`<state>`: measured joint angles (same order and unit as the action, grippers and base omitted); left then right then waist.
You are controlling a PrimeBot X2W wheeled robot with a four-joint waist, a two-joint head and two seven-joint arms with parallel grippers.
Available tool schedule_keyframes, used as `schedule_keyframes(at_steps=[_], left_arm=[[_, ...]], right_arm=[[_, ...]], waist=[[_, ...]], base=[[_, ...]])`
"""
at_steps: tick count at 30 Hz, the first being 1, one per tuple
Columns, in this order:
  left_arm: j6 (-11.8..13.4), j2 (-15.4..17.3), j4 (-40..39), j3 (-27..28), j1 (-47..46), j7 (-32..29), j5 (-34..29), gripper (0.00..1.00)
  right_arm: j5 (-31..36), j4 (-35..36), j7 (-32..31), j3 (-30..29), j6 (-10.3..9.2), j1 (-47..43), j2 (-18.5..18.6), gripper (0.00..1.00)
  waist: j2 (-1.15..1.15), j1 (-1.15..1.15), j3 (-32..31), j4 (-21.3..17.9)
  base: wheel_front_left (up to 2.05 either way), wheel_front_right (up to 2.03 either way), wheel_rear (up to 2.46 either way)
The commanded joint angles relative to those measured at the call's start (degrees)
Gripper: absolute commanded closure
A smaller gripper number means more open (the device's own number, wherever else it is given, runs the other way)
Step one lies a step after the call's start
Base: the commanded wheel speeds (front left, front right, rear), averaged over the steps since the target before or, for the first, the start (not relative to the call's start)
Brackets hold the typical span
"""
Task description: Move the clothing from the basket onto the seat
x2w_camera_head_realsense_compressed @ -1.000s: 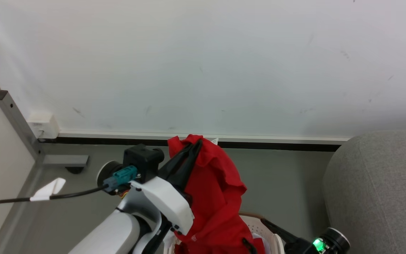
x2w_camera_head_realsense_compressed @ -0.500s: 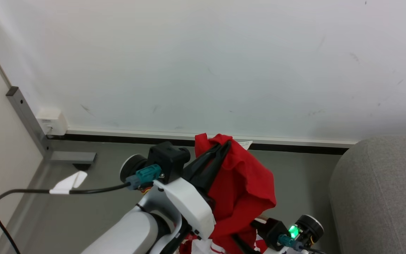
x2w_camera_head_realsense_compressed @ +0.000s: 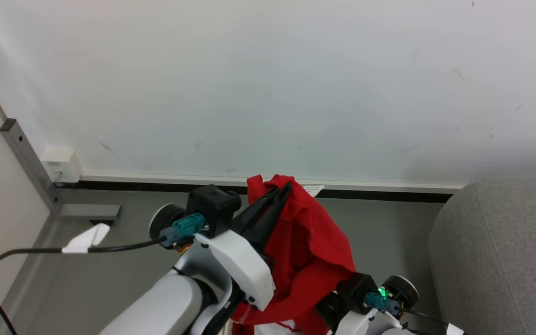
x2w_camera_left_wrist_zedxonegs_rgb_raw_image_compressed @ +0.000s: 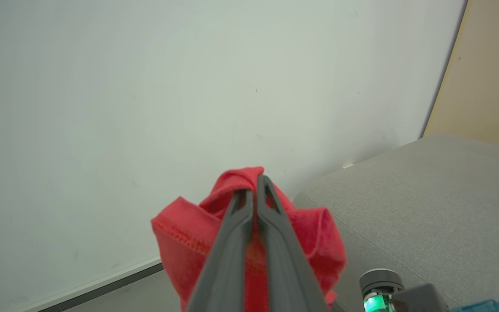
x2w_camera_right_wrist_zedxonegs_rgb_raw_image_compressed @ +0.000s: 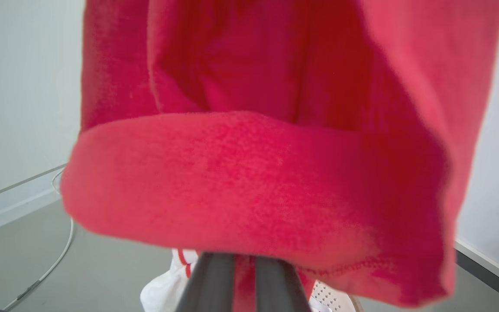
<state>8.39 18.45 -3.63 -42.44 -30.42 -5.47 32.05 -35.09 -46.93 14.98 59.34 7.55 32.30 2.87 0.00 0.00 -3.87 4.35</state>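
A red garment of the clothing (x2w_camera_head_realsense_compressed: pixel 312 242) hangs in the air in front of the wall. My left gripper (x2w_camera_head_realsense_compressed: pixel 283 191) is shut on its top fold; in the left wrist view the two fingers (x2w_camera_left_wrist_zedxonegs_rgb_raw_image_compressed: pixel 232 242) press together with red clothing (x2w_camera_left_wrist_zedxonegs_rgb_raw_image_compressed: pixel 180 238) bunched around the left gripper (x2w_camera_left_wrist_zedxonegs_rgb_raw_image_compressed: pixel 256 184). My right gripper (x2w_camera_right_wrist_zedxonegs_rgb_raw_image_compressed: pixel 243 265) is low under the garment, fingers close together with red clothing (x2w_camera_right_wrist_zedxonegs_rgb_raw_image_compressed: pixel 249 173) between and draped over their tips. A white sleeve with red stripes (x2w_camera_right_wrist_zedxonegs_rgb_raw_image_compressed: pixel 169 281) hangs below. A bit of the basket (x2w_camera_right_wrist_zedxonegs_rgb_raw_image_compressed: pixel 334 299) shows beneath. The grey seat (x2w_camera_head_realsense_compressed: pixel 505 251) lies to the right.
A pale wall (x2w_camera_head_realsense_compressed: pixel 268 83) with a dark baseboard stands just behind the garment. A black cable with a white tag (x2w_camera_head_realsense_compressed: pixel 82 239) trails over the grey floor (x2w_camera_head_realsense_compressed: pixel 110 279) at left. A metal post and a white wall box (x2w_camera_head_realsense_compressed: pixel 61 165) sit in the left corner.
My right arm has moved in from the lower right to just under the hanging garment, and its gripper has closed on the lower part. The left gripper keeps its hold. The head camera has shifted slightly.
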Motion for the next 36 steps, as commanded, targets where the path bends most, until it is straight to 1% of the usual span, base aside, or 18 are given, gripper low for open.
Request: schedule_keyframes(at_steps=[1, 12, 13, 14, 15, 22, 31, 36], left_arm=[[0.25, 0.32, 0.39, 0.25, 0.43, 0.54, 0.15, 1.00], [0.60, 0.55, 0.84, 0.01, 1.13, 1.26, 0.09, 1.00], [0.71, 0.51, 0.84, 0.03, 1.11, 1.45, -0.16, 0.87], [0.79, 0.47, 0.90, -0.05, 1.10, 1.58, -0.33, 0.52], [0.76, 0.46, 0.95, -0.15, 1.15, 1.71, -0.40, 0.00], [1.66, 0.97, 0.72, 0.15, 1.90, 2.50, -0.81, 0.00], [2.21, 0.77, 0.76, 0.02, 2.88, 3.39, -0.11, 0.00], [2.56, 1.06, 0.35, 0.09, 3.12, 3.53, 0.00, 0.00]], right_arm=[[-0.31, 0.26, 0.24, -0.18, -0.12, 0.78, 0.06, 1.00], [-0.59, 0.74, 0.25, -1.52, -0.12, 0.57, 0.06, 1.00], [-0.65, 0.79, 0.25, -1.66, -0.12, 0.42, 0.05, 1.00], [-0.48, 0.69, 0.25, -1.75, -0.12, 0.39, 0.03, 1.00], [-0.33, 0.55, 0.25, -2.02, -0.12, 0.42, 0.04, 1.00], [0.33, 3.09, 0.25, -4.99, -0.12, 0.46, 0.59, 1.00], [2.13, 8.93, 0.26, -9.55, -0.12, 1.06, 4.80, 1.00], [2.78, 12.54, 0.25, -11.73, -0.12, 1.17, 7.26, 1.00]], waist=[[0.00, 0.00, -0.01, -0.27], [0.00, 0.00, -0.52, -0.69], [0.00, 0.00, -0.55, -0.64], [0.00, 0.00, -0.59, -0.61], [0.00, 0.00, -0.63, -0.59], [0.00, 0.00, -0.59, -1.88], [0.00, 0.00, 0.08, -5.22], [0.00, 0.00, 1.13, -8.50]], base=[[0.00, 0.00, 0.00], [0.00, 0.00, 0.00], [0.00, 0.00, 0.00], [0.00, 0.00, 0.00], [0.00, 0.00, 0.00], [0.00, 0.00, 0.00], [0.00, 0.00, 0.00], [0.00, 0.00, 0.00]])
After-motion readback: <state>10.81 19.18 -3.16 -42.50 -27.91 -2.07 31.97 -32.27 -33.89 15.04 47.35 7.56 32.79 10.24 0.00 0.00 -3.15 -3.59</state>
